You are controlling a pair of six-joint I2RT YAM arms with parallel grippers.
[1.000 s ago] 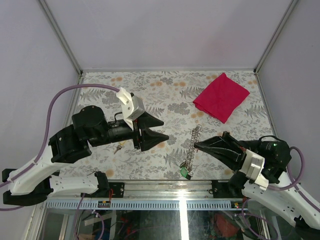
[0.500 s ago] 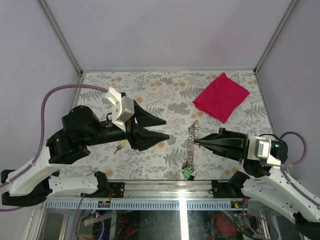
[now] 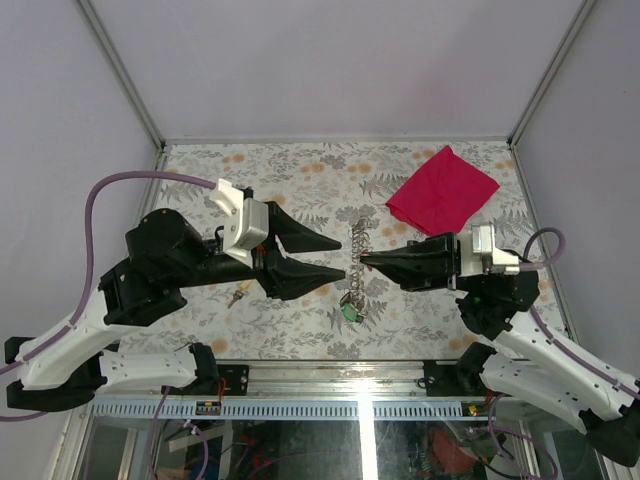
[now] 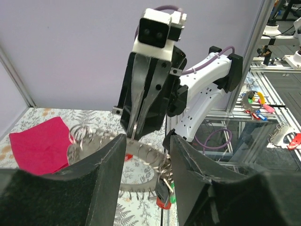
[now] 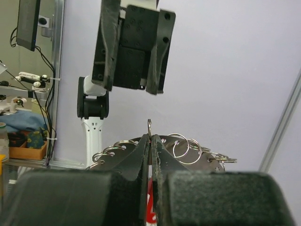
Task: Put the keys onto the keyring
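Your right gripper (image 3: 363,260) is pressed together on one loop of the keyring (image 3: 360,235), with the other rings strung out to either side. Your left gripper (image 3: 338,257), fingers spread and empty, faces it almost tip to tip. The brass key (image 3: 237,296) lies on the table (image 3: 300,170) back under the left arm, well behind those fingers, so the left arm is nearer.
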